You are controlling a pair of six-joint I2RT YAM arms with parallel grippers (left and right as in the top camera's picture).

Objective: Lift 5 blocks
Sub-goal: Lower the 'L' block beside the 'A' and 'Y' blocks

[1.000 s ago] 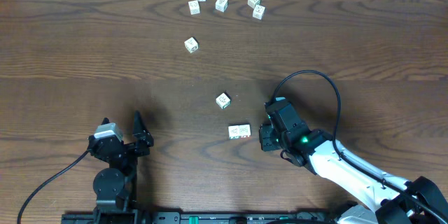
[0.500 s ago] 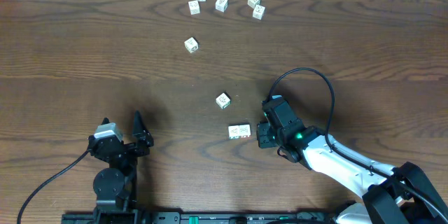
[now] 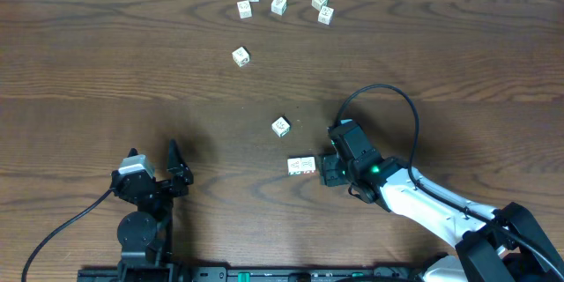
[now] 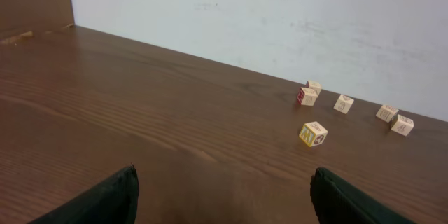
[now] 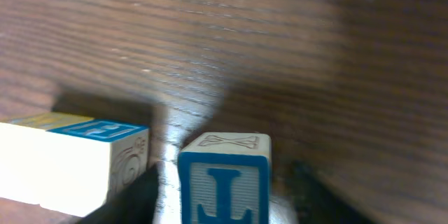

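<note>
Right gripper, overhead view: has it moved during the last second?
Yes. The black right gripper has edged toward the pair of cream-white printed cubes, which stayed put.

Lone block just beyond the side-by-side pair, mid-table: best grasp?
Come straight down on the lone block and pinch two opposite side faces. It is a cube standing clear of the pair, but looks turned off-square, so turn the wrist to match.

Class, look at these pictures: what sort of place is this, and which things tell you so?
Probably a robotics lab bench: a left arm and a right arm stand at a wood-grain table, small lettered blocks lie scattered on it, and a plain white wall runs behind.
</note>
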